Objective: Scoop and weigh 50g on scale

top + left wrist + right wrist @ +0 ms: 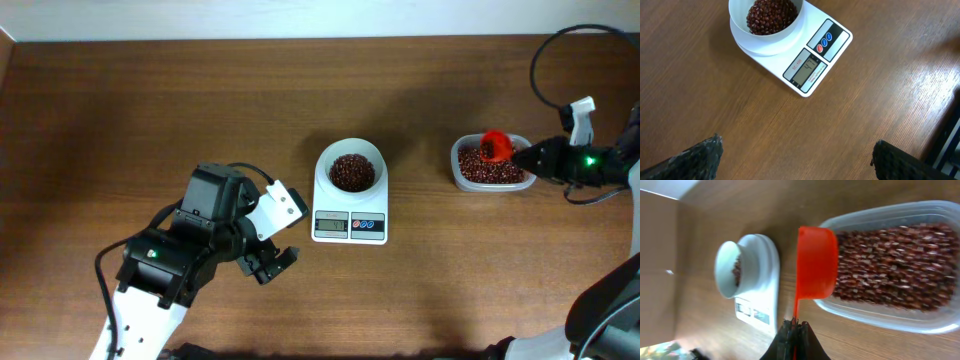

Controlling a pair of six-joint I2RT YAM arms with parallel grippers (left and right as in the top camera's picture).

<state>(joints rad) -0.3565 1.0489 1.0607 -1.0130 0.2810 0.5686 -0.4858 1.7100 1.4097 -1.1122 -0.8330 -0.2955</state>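
1. The beans (pixel 352 172), small, dark reddish-brown and glossy, are heaped in the round white bowl (pixel 325 163) on the scale (pixel 350 205), which sits mid-worktop.
2. The scale is a smooth white slab with rounded corners. It has a grey display (pixel 807 70) and red and blue round buttons (pixel 825 42) on its near edge.
3. Bare wood-grain worktop (pixel 150 110) surrounds the scale, with the widest open room to the left and behind.
4. To the right, across a strip of bare wood, a clear round-cornered plastic tub (pixel 900 320) holds more beans.
5. An orange-red plastic scoop (pixel 816 262) sits at the tub's scale-side end. The right claw (pixel 794 328) is pressed together on its thin handle (pixel 796 307).
6. The left claw (pixel 268 263) is spread wide and holds nothing. It hovers front-left of the scale, well apart from it.
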